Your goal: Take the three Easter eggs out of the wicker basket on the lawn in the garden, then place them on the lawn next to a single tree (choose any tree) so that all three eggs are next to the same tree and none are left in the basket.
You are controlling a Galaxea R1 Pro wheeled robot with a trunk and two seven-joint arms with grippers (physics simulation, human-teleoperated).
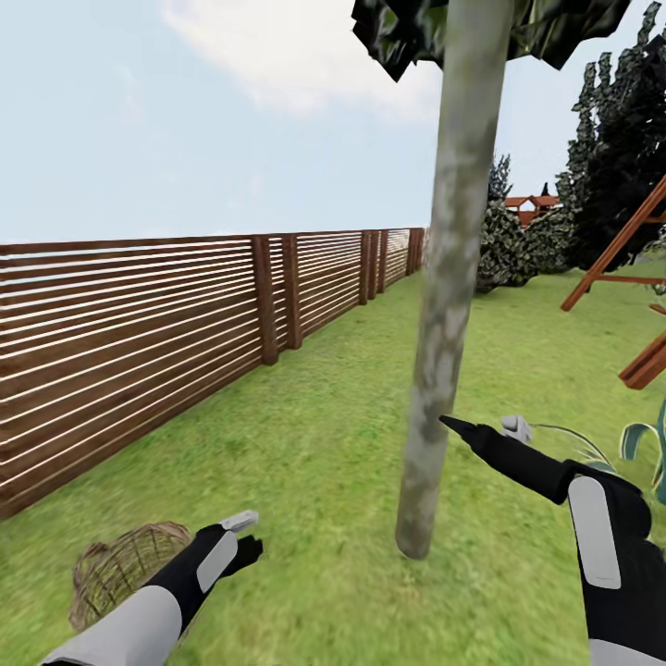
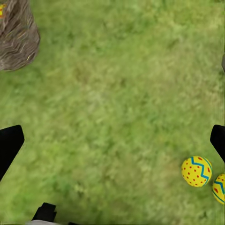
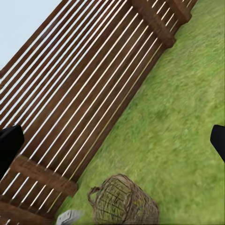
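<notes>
1. A garden under a pale blue sky; the lawn [image 1: 314, 435] runs back beside a long slatted wooden fence [image 1: 139, 324], with dark cypresses [image 1: 620, 157] and the red-brown beams of a play frame [image 1: 629, 250] far beyond the right claw.
2. The tree [image 1: 453, 277], with its slim, mottled grey-green trunk, stands upright between the two arms; its foot meets the grass ahead of the left gripper [image 1: 242, 532] and just inward of the right gripper [image 1: 486, 427].
3. The left gripper hangs low over the grass; in its wrist view the two dark fingers [image 2: 10, 145] sit wide apart at the frame edges with bare grass between them, so the jaws are spread and hold nothing.
4. The right gripper is raised, close beside the trunk; in its wrist view its fingers likewise sit far apart, gaping and empty.
5. The wicker basket [image 1: 125, 566] rests on the grass just outward of the left arm; something yellow shows at its rim in the left wrist view, too small to identify.
6. Two Easter eggs [image 2: 197, 171] lie on the grass side by side, near one left fingertip and well apart from the basket; the second egg [image 2: 219, 188] is cut by the frame edge.
</notes>
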